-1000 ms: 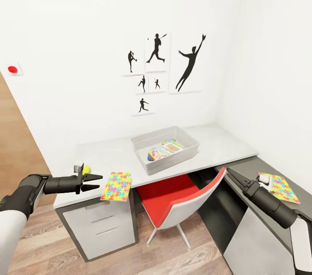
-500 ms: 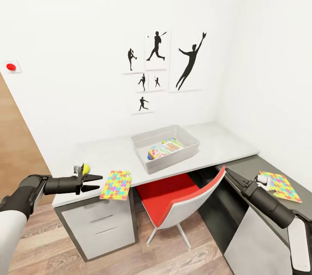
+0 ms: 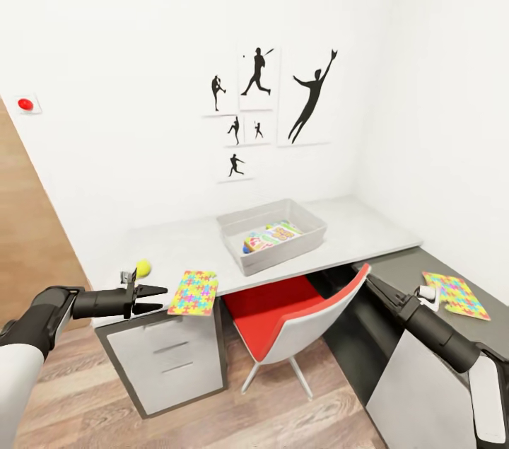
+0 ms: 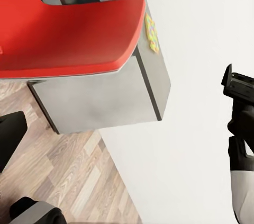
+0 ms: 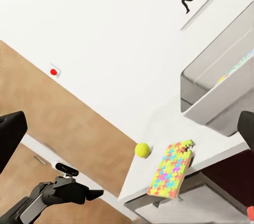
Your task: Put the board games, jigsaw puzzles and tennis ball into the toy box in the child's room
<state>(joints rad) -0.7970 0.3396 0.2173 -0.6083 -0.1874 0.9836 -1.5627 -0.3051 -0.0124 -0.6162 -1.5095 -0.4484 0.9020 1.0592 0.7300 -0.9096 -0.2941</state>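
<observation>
The light-grey toy box (image 3: 283, 256) stands on the table (image 3: 177, 247) below the pictures, with colourful board games (image 3: 272, 236) lying inside it. One jigsaw puzzle (image 3: 193, 292) overhangs the table's front edge, and the tennis ball (image 3: 143, 267) sits just left of it. A second jigsaw puzzle (image 3: 456, 295) lies on the desk's right wing. My left gripper (image 3: 158, 298) hovers open in front of the table, a little below the ball. Beside the right-hand puzzle my right gripper (image 3: 372, 284) is open and empty. The bed is out of view.
A red-and-white chair (image 3: 283, 318) is tucked under the table between my arms. White drawers (image 3: 166, 364) sit below the left puzzle. A red wall button (image 3: 25, 105) is at far left, and wood-plank floor (image 3: 212, 421) lies in front.
The whole view has shifted a little, so the camera moved. The ball now shows apart from the left gripper. Both grippers stay open and hold the same pose.
</observation>
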